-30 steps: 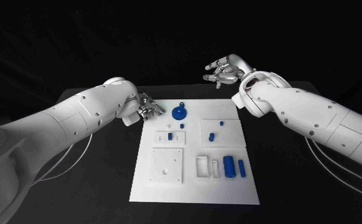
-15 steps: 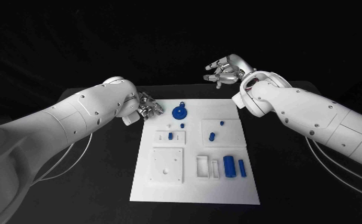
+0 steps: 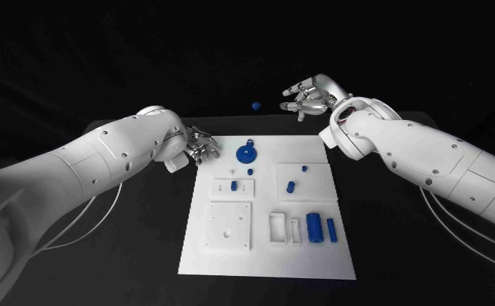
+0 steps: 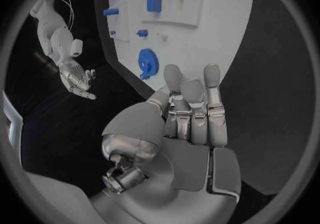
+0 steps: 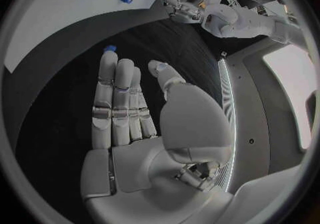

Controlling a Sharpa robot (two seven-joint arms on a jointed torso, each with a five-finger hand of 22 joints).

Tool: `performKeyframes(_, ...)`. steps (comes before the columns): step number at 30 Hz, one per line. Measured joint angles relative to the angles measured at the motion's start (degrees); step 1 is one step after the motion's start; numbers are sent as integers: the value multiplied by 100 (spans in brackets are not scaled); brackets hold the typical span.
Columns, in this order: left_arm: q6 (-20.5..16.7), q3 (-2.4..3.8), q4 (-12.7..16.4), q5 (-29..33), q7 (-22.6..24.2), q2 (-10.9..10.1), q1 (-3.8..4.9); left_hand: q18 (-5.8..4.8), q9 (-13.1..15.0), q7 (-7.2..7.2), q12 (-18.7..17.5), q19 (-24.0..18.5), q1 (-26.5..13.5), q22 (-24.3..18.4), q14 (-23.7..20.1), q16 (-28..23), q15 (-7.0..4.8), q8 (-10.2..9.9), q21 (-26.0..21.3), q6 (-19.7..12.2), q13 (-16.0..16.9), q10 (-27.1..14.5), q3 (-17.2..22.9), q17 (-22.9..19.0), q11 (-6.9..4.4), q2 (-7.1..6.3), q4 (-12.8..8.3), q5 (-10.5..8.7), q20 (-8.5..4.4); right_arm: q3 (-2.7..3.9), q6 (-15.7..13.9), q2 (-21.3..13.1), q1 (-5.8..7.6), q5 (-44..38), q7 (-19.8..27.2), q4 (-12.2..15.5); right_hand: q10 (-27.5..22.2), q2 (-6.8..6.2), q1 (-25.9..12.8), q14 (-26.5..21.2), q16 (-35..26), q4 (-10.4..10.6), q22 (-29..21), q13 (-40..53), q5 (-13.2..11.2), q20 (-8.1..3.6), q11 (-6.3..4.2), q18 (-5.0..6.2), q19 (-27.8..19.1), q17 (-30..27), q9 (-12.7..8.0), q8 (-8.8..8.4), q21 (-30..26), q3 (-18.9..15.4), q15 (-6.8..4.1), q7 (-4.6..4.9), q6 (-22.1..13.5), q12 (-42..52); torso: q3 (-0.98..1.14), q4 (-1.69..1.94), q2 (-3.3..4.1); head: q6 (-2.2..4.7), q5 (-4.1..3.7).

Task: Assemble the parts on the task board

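The white task board (image 3: 266,252) lies mid-table with blue parts on it: a gear (image 3: 247,154) at its far end, small pieces (image 3: 290,186) in the middle, and a cylinder (image 3: 312,224) and bar (image 3: 330,229) nearer me. My right hand (image 3: 312,99) hovers beyond the board's far right corner with its fingers spread and nothing in it. A tiny blue part (image 3: 255,106) shows against the dark just left of its fingertips, and close to a fingertip (image 5: 110,48) in the right wrist view. My left hand (image 3: 199,147) sits at the board's far left edge beside the gear (image 4: 147,63), fingers bent and empty.
White raised plates (image 3: 228,226) and a slotted holder (image 3: 278,227) stand on the board's near half. Black table surrounds the board on all sides. Cables (image 3: 454,231) trail beside my right arm.
A tiny blue part now shows left of my right hand's fingertips; it was not visible before. Both hands stay almost where they were.
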Motion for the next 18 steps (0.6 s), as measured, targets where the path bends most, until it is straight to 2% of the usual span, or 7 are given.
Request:
performKeyframes(2,0,5,121,54,6,-87,1,0,95,19,1,0,0,0,0,0,0,2,6,39,-7,7,417,0,3,-223,80,-87,0,0,1,-16,0,0,0,0,0,0,0,0,0,-16,0,0,0,0,0,0,0,0,0,0,0,16,0,0,0,0,-2,1,-3,-1,0)
performKeyframes(4,0,6,246,103,8,-168,4,0,169,19,1,0,54,0,0,0,0,2,7,39,-7,7,537,0,3,-330,178,-87,0,0,3,-33,0,0,0,0,0,0,0,0,0,-15,-3,0,5,0,0,0,0,0,0,0,0,16,0,0,0,0,-8,5,-8,-1,5)
performKeyframes(7,0,9,477,187,8,-302,14,1,232,39,1,-20,71,0,0,0,0,2,28,59,-16,7,593,0,4,-393,222,-74,-20,0,3,-54,0,0,-1,2,0,0,0,0,0,-16,-7,0,32,0,0,0,0,0,0,0,0,16,0,0,0,0,-15,10,-21,-9,17)
performKeyframes(13,0,10,887,315,4,-516,22,1,270,39,1,-20,78,-1,0,0,0,1,28,59,-16,8,602,1,4,-401,227,-41,-20,0,6,-80,0,0,-3,9,0,0,0,0,0,1,-6,0,32,0,0,0,0,-1,0,0,23,32,0,-1,1,0,-30,20,-42,-15,34)
performKeyframes(18,-3,9,1135,376,-2,-663,24,1,292,39,1,-20,77,4,0,0,0,1,28,59,-16,8,609,1,4,-402,221,-41,-20,0,8,-97,0,0,-4,10,0,0,0,19,0,-23,-6,-5,32,0,0,0,0,5,0,0,23,55,-19,-2,2,0,-33,21,-47,40,38)
